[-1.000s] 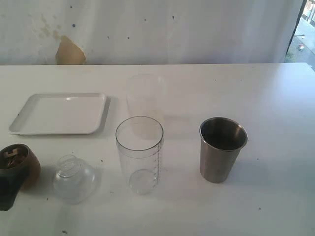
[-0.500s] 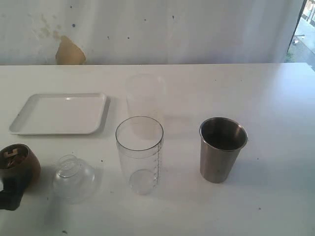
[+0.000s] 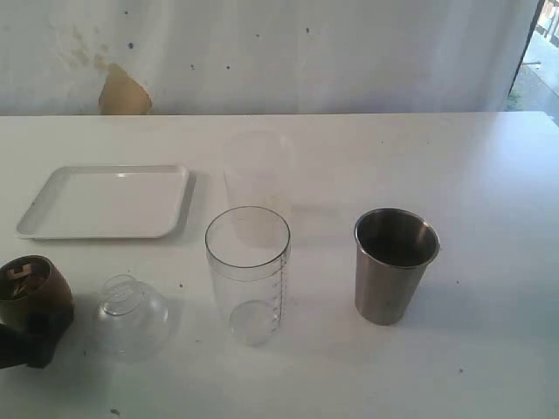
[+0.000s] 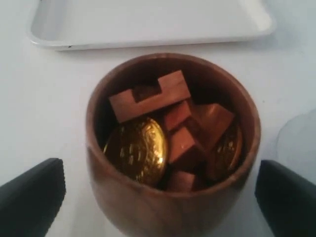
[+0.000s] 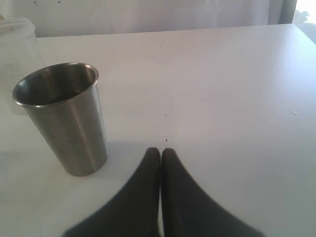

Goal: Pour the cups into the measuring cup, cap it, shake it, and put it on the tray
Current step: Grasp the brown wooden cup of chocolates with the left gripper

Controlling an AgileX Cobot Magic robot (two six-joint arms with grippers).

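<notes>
At the near left edge of the table, the wooden cup is flanked by the left gripper, whose jaws are spread wide, one on each side of the cup and not yet pressed against it. The cup is filled with small wooden blocks and gold coins (loose pieces, likely to spill if it is tipped early). For a sound grasp, the jaws should be closed evenly on the wall below the rim, and the cup kept upright until it is brought over the measuring cup, which is set upright and empty near the middle, past a clear domed lid. To the right, the steel tumbler is untouched, with the right gripper pinched shut on nothing beside it. Farther back, a frosted cup is seen behind the measuring cup, and the tray is laid empty at the far left.
</notes>
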